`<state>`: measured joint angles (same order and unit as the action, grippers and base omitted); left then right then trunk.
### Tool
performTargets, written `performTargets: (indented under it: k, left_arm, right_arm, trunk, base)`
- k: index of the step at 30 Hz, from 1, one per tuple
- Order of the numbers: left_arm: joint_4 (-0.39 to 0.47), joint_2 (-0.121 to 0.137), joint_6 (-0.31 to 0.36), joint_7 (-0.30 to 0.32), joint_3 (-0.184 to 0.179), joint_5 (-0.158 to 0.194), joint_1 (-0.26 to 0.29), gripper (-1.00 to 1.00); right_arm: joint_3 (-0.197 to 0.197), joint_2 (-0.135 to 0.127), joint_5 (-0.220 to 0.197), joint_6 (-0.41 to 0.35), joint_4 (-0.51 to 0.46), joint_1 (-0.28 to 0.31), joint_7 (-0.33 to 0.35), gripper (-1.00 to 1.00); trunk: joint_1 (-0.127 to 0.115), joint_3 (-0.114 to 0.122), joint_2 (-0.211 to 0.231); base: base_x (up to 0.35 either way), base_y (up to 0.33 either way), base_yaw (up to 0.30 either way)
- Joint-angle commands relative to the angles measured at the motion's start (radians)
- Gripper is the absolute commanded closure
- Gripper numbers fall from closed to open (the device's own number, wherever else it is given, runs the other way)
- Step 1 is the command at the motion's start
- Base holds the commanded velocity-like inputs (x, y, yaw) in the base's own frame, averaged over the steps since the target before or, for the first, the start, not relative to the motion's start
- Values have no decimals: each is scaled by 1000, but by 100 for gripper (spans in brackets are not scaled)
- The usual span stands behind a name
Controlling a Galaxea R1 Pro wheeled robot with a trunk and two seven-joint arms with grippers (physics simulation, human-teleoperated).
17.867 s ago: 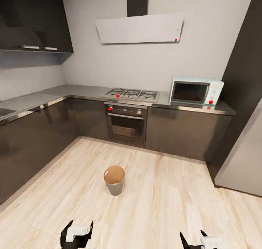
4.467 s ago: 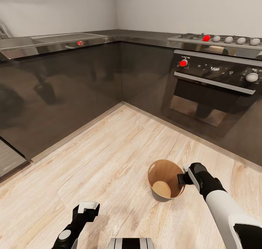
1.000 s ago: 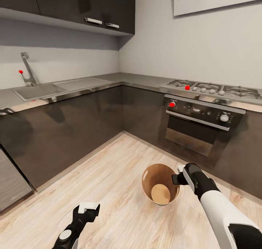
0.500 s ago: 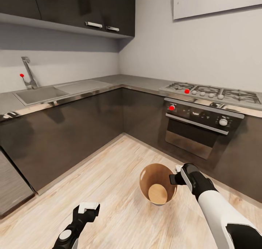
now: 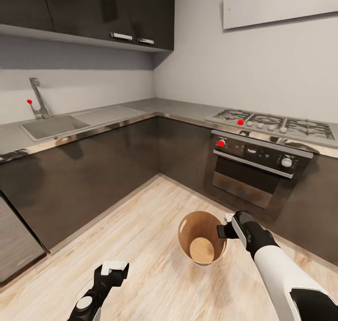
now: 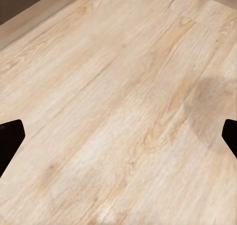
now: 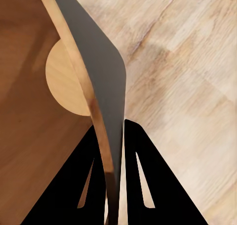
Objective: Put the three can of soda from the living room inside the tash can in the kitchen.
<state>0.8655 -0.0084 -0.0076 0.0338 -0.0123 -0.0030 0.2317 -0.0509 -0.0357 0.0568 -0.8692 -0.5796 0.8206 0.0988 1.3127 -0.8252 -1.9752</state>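
Bucket [image 5: 202, 238]: one | right claw [image 5: 224, 230]: clamps rim | left claw [image 5: 112, 268]: spread

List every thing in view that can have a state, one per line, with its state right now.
Trash can: held by its rim in the right gripper, empty inside, no cans.
Right gripper: shut on the trash can's wall, one finger inside, one outside.
Left gripper: open, holding nothing, above bare floor.
Oven: door closed.
Upper cabinets: doors closed.
Sink: empty; no water running from the tap.
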Motion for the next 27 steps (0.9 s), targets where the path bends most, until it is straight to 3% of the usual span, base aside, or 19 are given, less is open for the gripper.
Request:
performTargets:
  k: [1,11,27]
  left_arm:
    - [0,0,0,0,0,0,0,-100]
    - [0,0,-1,0,0,0,0,-100]
    - [1,1,-12,3,-3,5,-2,-100]
  right_arm:
    - [-1,0,-15,-1,0,1,7,100]
    - [-2,7,-15,-1,0,0,9,100]
    - [-1,25,-15,-1,1,0,7,100]
  trunk:
    - [-4,3,7]
    - [-42,35,77]
    - [-42,35,77]
  base:
    - [0,0,0]
    - [0,0,1]
    - [-7,2,200]
